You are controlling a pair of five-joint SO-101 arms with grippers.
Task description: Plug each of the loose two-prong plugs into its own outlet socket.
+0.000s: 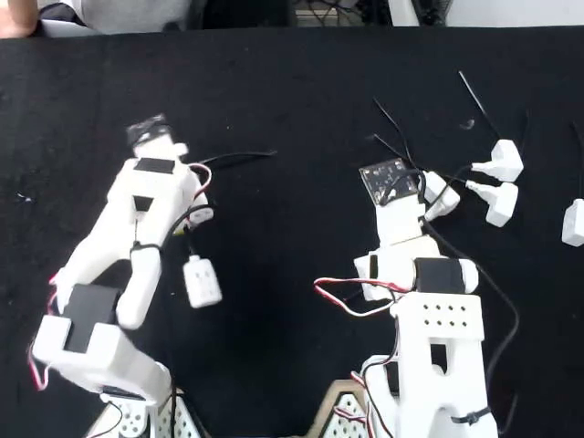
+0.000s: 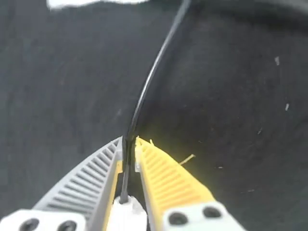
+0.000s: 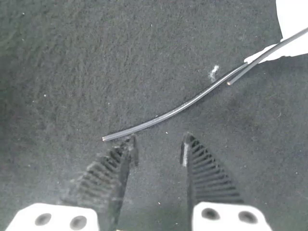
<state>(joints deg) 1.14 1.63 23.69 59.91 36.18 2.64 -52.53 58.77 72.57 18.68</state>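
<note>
In the left wrist view my left gripper (image 2: 129, 140) is shut on a thin black wire (image 2: 149, 82), which rises out between the fingertips. In the high view the left arm (image 1: 151, 196) stands over the table's left half, with a white socket block (image 1: 203, 281) lying just beside it. My right gripper (image 3: 159, 142) is open, low over the black cloth, just short of the free end of a black wire (image 3: 159, 118) that leads to a white plug (image 3: 294, 21). Three white plugs (image 1: 500, 161) lie right of the right arm (image 1: 394, 196).
Another white block (image 1: 573, 222) lies at the table's right edge. Thin black wires (image 1: 388, 120) trail across the cloth beyond the right arm. A black wire (image 1: 239, 157) runs right from the left arm. Both arm bases stand at the near edge.
</note>
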